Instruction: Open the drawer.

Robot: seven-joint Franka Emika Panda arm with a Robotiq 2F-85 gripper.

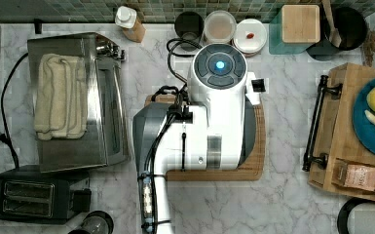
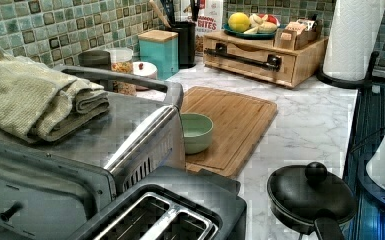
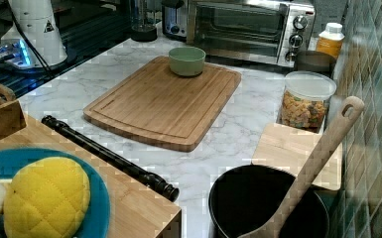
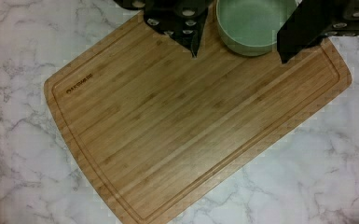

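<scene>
A: Fingers [image 4: 193, 39] stood wide apart in the wrist view, nothing between them; the gripper [image 4: 238, 52] hung high above the cutting board [image 4: 191, 126], green bowl [image 4: 254, 23] showing through the gap.

B: And the drawer [image 1: 341, 131]?

A: Top view put it at 3 o'clock from the arm [image 1: 214, 112], well apart. Shut, by my reading. Black bar handle [image 1: 314, 122] ran along its front, facing the board. Blue plate [image 1: 365, 122] with fruit sat on top.

B: How best to go about it?

A: I judged the approach not yet begun. Swing out to 3 o'clock, drop to bar height, turn the wrist so the fingers straddle the bar mid-span between the brackets, close, then pull straight back toward 9 o'clock. An off-centre grip could skew the box and shift the plate.
</scene>
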